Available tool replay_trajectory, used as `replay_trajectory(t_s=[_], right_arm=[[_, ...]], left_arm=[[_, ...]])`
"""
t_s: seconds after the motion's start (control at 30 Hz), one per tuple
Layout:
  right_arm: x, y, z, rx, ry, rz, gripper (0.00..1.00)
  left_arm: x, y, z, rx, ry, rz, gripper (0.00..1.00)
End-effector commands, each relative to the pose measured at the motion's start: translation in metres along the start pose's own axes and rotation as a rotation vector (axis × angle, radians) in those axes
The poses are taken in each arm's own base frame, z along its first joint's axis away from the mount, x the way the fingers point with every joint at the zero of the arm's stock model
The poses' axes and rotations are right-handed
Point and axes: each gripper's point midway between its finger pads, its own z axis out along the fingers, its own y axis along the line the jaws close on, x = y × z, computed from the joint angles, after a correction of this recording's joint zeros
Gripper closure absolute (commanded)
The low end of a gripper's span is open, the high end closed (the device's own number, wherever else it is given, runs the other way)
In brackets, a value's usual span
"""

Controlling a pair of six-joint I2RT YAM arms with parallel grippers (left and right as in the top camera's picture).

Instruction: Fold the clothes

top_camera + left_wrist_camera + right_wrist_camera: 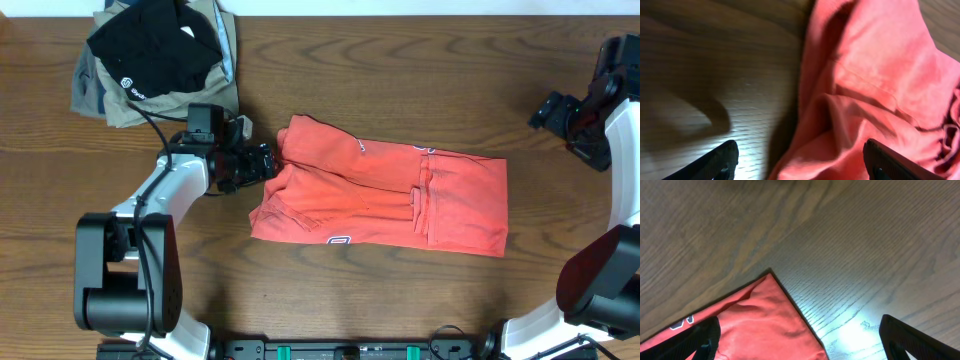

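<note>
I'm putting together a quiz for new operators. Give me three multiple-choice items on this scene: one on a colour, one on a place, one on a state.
1. What colour is the shirt in the middle of the table?
A. blue
B. red-orange
C. white

2. In the overhead view, where does the black garment lie?
A. top left, on the khaki garment
B. on the shirt
C. beside the right arm

3. How is the right pincer?
A. shut on the shirt
B. shut on the black garment
C. open, holding nothing

Answers:
1 B: every view shows red-orange cloth.
2 A: it sits on the khaki garment at the top left, apart from the shirt.
3 C: the right wrist view shows its fingers wide apart, with the shirt's corner lying flat on the wood below.
</note>
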Motion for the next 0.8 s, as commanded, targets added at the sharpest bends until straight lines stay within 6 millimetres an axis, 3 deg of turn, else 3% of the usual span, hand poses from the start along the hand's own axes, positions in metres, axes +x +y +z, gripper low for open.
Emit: replay_trajectory(t_s=[0.0, 0.2, 0.5, 0.77], right_arm=[[-0.004, -0.003, -0.003, 0.01, -0.014, -0.009, 0.0], [-0.004, -0.003, -0.003, 0.01, -0.014, -0.009, 0.01], [-0.004, -0.003, -0.003, 0.01, -0.014, -0.009, 0.01], [-0.004, -0.003, -0.003, 0.01, -0.014, -0.009, 0.01]], left_arm=[[0.003, -0.015, -0.002, 0.095, 0.019, 0.057, 0.19], [0.016, -0.038, 0.003, 0.224, 0.076, 0.121, 0.19], [0.032, -0.023, 0.029, 0.186, 0.155, 0.086, 0.19], [0.03, -0.01, 0.032, 0.112, 0.143, 0.087, 0.2]])
